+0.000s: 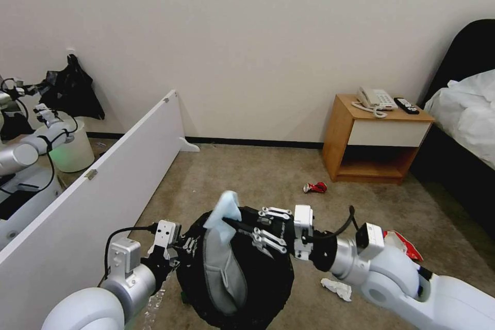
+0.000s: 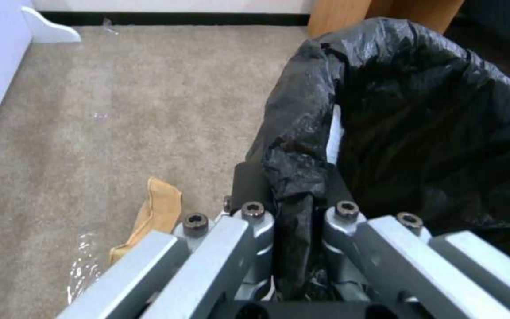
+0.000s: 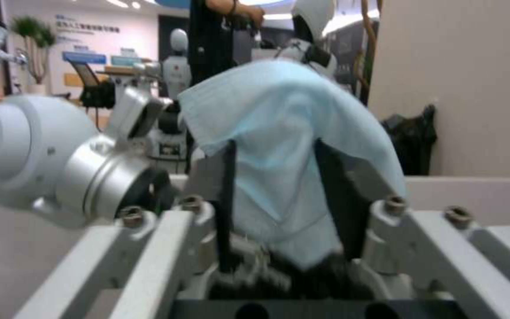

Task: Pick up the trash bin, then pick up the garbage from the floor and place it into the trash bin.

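The left gripper (image 2: pixel 295 208) is clamping its jaws on the round, black-bag-lined trash bin (image 1: pixel 237 273), steadying it while the right gripper (image 1: pixel 234 223), jaws opening, is letting go of the pale blue cloth (image 1: pixel 225 215) above the bin's mouth.

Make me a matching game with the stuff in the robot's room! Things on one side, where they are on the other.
Things:
1. blue cloth
2. red can
3. telephone
4. trash bin

Places:
A. on the wooden nightstand
B. on the carpet near the nightstand
C. hanging from the right hand's opening jaws
D. held by its black bag rim in the left hand

Pairs: 1-C, 2-B, 3-A, 4-D
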You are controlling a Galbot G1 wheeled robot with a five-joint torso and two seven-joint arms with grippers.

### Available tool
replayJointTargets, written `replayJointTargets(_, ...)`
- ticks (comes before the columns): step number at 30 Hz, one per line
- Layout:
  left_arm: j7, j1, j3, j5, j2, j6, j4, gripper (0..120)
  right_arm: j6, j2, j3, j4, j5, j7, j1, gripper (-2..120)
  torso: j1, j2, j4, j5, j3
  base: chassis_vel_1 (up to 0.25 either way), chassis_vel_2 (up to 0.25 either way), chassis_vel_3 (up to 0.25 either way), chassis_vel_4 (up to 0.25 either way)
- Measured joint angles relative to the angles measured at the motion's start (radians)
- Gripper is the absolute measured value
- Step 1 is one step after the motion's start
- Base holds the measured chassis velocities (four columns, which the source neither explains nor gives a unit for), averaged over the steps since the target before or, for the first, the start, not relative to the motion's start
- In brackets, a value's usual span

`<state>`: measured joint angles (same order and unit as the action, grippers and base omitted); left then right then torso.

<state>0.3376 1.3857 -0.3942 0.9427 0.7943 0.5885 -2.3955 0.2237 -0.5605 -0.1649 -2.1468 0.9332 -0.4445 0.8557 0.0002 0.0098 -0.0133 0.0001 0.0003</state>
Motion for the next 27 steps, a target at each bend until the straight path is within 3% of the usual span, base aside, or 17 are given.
replayJointTargets(4,0.002,0.004,-0.001,0.000,0.000,0.000,-0.002,4,0.000,0.043,0.063,-0.022,-0.008,-0.009,0.076,61,0.000,0.000,0.0000,0.0000,0.000,0.000,0.000,0.000,0.000)
replayJointTargets(7,0.002,0.004,0.000,0.000,0.000,0.000,-0.003,4,0.000,0.051,0.076,-0.026,-0.008,-0.010,0.087,65,0.000,0.000,0.0000,0.0000,0.000,0.000,0.000,0.000,0.000)
replayJointTargets(9,0.003,0.004,0.000,0.000,0.000,0.000,-0.005,4,0.000,0.063,0.095,-0.033,-0.008,-0.015,0.100,79,0.000,0.000,0.0002,0.0000,0.000,0.000,0.000,0.000,0.000)
replayJointTargets(15,0.004,0.007,-0.002,0.000,-0.001,0.000,-0.007,4,0.000,0.081,0.115,-0.044,-0.007,-0.022,0.121,98,0.000,0.000,0.0002,0.0000,0.000,0.000,0.000,0.000,0.000)
replayJointTargets(27,0.010,0.013,-0.014,0.023,0.003,0.001,-0.019,4,-0.015,0.143,0.198,-0.080,-0.009,-0.041,0.219,100,0.000,0.000,0.0001,-0.0001,0.000,0.000,0.000,0.000,0.000)
